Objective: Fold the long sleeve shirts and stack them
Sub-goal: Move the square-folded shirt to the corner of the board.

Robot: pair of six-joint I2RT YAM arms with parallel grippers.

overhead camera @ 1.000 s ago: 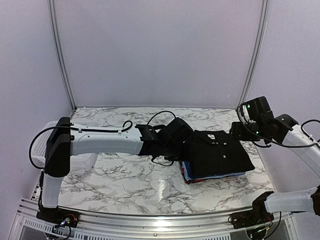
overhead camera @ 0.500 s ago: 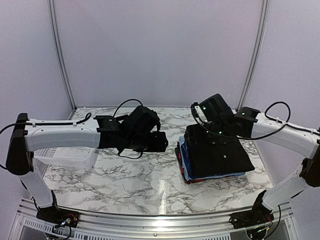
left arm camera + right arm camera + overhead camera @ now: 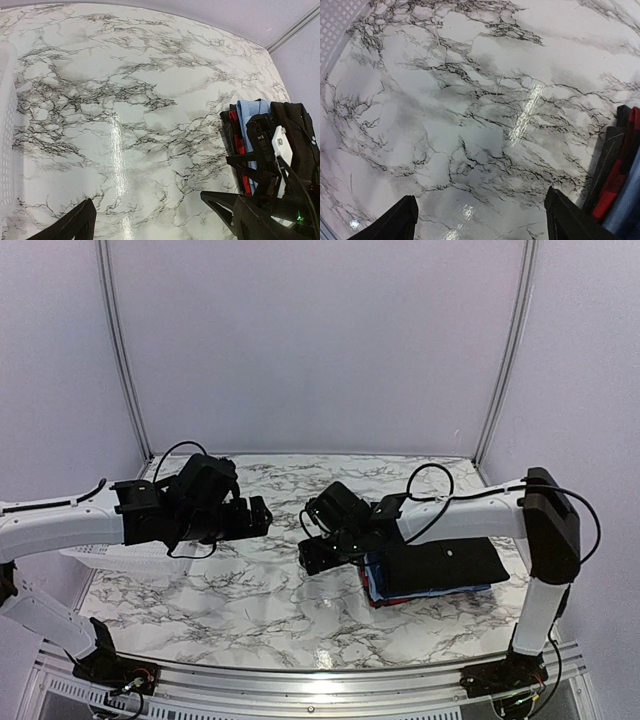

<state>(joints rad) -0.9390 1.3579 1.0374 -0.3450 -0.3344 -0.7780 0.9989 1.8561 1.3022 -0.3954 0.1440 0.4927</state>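
**Inspector:** Where was the stack of folded cloth long sleeve shirts [image 3: 430, 575] recorded?

**Assessor:** It was found lying on the grey-veined white marble table top [image 3: 250, 595], with a plain black shirt [image 3: 445, 562] laid uppermost. Red and light blue edges were noted beneath it at the stack's left side.

**Inspector:** And the left gripper [image 3: 262, 515]?

**Assessor:** It was observed well to the left of the stack, held above bare marble. In the wrist view its jaws were seen spread wide, with nothing between them.

**Inspector:** The right gripper [image 3: 312, 558]?

**Assessor:** It was recorded just beside the stack's left edge, its arm reaching over the stack. Its jaws were likewise widely parted and nothing was gripped. Whether the cloth was touched could not be determined.

**Inspector:** Anything else?

**Assessor:** A white plastic mesh basket [image 3: 110, 553] was noted far left of the stack, partly hidden behind the left arm.
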